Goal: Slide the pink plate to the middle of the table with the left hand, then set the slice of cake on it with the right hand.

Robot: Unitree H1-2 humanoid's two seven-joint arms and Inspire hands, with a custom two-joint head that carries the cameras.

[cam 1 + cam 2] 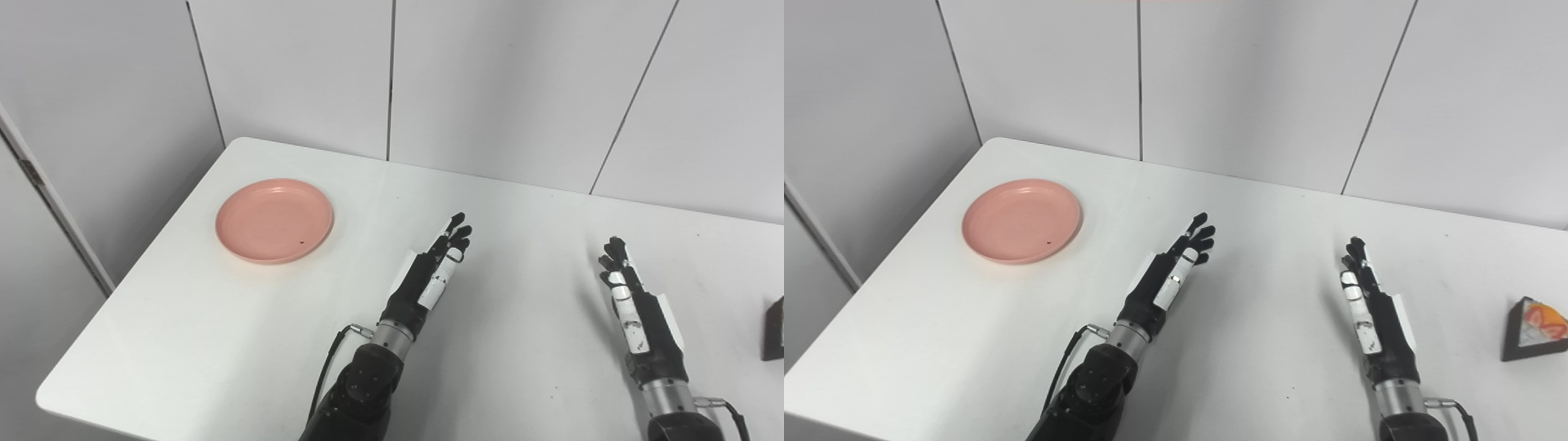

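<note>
A broad white rectangular table (502,343) with rounded corners fills most of both head views, backed by pale grey wall panels (508,86) split by thin dark seams. Its near edge and right side run out of the picture, so its full extent cannot be seen.

The two black robot arms come up from the bottom edge. The left hand (432,269), black with white plates along its back, hangs above the table near the middle, its fingers stretched out and slightly apart, holding nothing; they point up and to the right, away from the plate. The right hand (1371,306) stands in the same way further right, fingers extended and a little spread, empty as well. Whether either hand touches the tabletop is hard to tell, though soft shadows lie beside both.

The round, shallow pink plastic plate (274,220) sits on the far left part of the table, near the left edge and well apart from the left hand. It holds no food; only a tiny dark speck shows on its inner surface, near the right rim.

The wedge-shaped slice of cake (1534,337), dark brown on its sides with a pale top bearing orange and red pieces, rests on the table far to the right, well apart from the right hand. In the left eye view it is cut off by the right edge, leaving only a dark sliver.
</note>
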